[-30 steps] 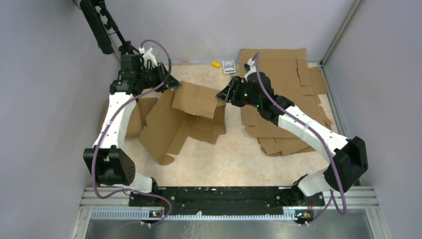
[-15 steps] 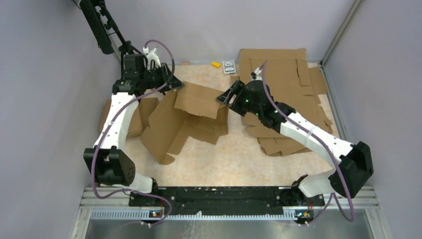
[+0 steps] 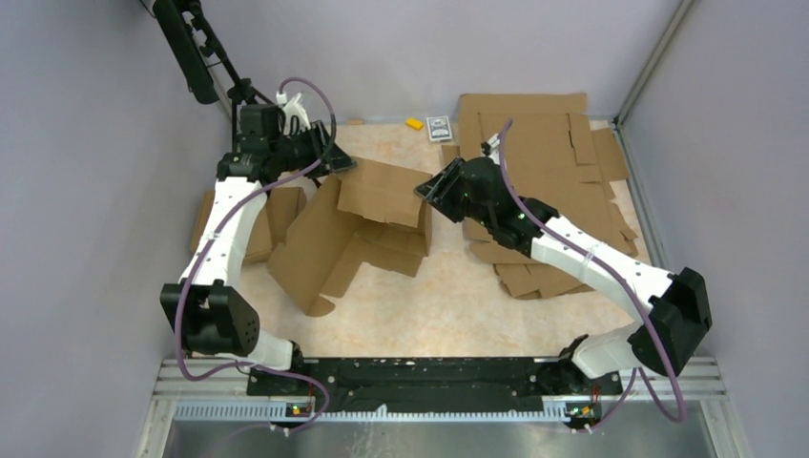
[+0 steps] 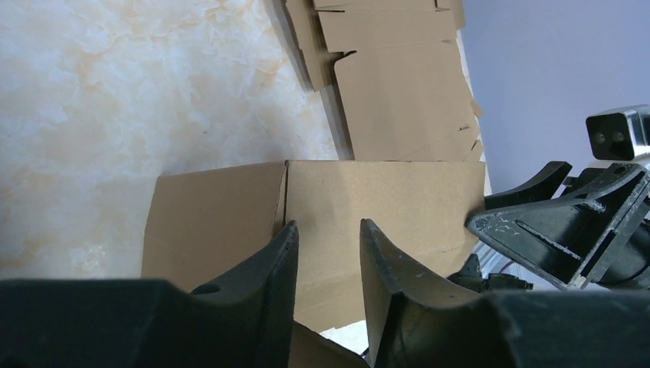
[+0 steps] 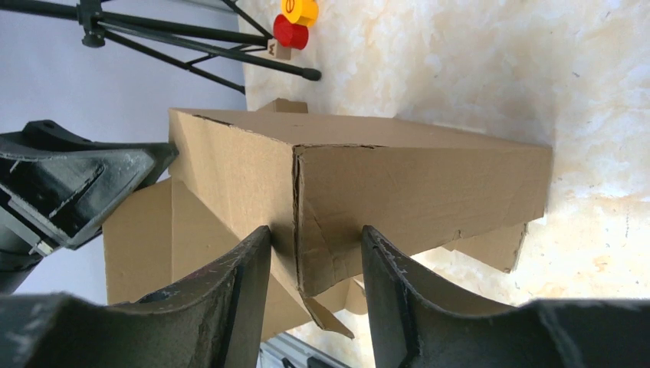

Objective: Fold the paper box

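- Top view — the paper box (image 3: 367, 215) sits half-raised on the marbled surface (image 3: 458, 296), left of centre, with one panel lifted between the two arms. The left hand (image 3: 329, 164) is at its far-left corner and the right hand (image 3: 431, 191) at its right edge. A pile of flat sheets (image 3: 544, 143) lies to the right.
- Left wrist — the fingers (image 4: 268, 261) stand a little apart with cardboard low in the gap (clamped or not, I cannot tell). The raised panel stands just beyond.
- Right wrist — the fingers (image 5: 245, 268) straddle a folded corner of the box; I cannot tell whether they pinch it.
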{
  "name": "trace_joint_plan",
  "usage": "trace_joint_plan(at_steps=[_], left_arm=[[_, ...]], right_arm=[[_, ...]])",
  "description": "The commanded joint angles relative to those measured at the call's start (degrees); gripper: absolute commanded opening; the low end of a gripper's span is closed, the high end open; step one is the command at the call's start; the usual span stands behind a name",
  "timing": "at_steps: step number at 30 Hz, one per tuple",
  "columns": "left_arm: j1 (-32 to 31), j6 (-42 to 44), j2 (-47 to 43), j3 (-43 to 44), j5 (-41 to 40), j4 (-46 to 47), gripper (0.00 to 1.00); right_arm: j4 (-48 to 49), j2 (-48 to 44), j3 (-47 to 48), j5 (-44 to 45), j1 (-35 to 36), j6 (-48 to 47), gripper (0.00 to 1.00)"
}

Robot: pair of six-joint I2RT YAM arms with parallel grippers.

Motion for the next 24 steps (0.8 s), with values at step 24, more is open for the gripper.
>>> trace_joint_plan(at_steps=[24], left_arm=[[0.10, 4.27, 3.42, 12.58, -9.92, -9.71, 0.71]], right_arm=[[1.04, 0.29, 3.00, 2.98, 0.76, -1.12, 0.40]])
